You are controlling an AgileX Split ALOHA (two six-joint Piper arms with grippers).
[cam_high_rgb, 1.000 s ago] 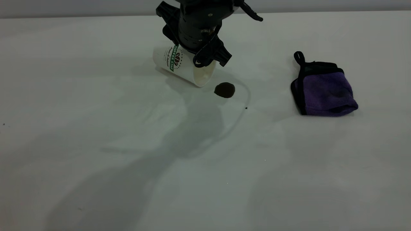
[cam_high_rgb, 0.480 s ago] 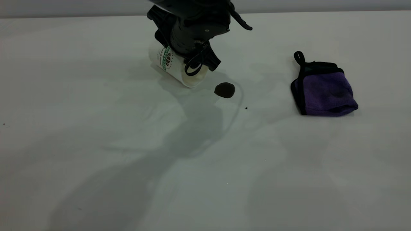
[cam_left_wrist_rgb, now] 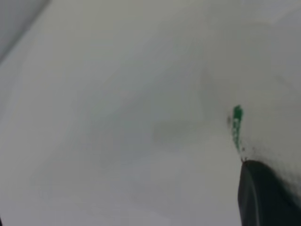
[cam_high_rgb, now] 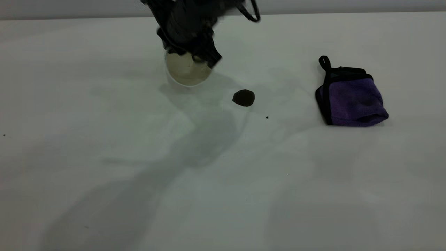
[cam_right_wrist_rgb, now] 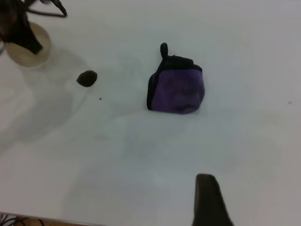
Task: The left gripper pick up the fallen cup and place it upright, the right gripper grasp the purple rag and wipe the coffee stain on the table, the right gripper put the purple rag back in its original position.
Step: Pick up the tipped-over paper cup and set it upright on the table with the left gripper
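Exterior view | cup [cam_high_rgb: 188, 71] at far centre of tabletop [cam_high_rgb: 104, 191], mouth tilted toward camera, held by left hand [cam_high_rgb: 190, 52] | coffee stain [cam_high_rgb: 243, 98] just right, purple rag [cam_high_rgb: 353, 101] farther right | right hand: only one finger [cam_right_wrist_rgb: 209, 202] visible, in its own wrist view, width unclear | advice: finish rotating, seat base flat, release clear of stain

White smooth matt table [cam_high_rgb: 104, 104]; white paper cup [cam_high_rgb: 186, 71], cream inside; purple fuzzy microfibre cloth rag [cam_high_rgb: 353, 101], black edging.
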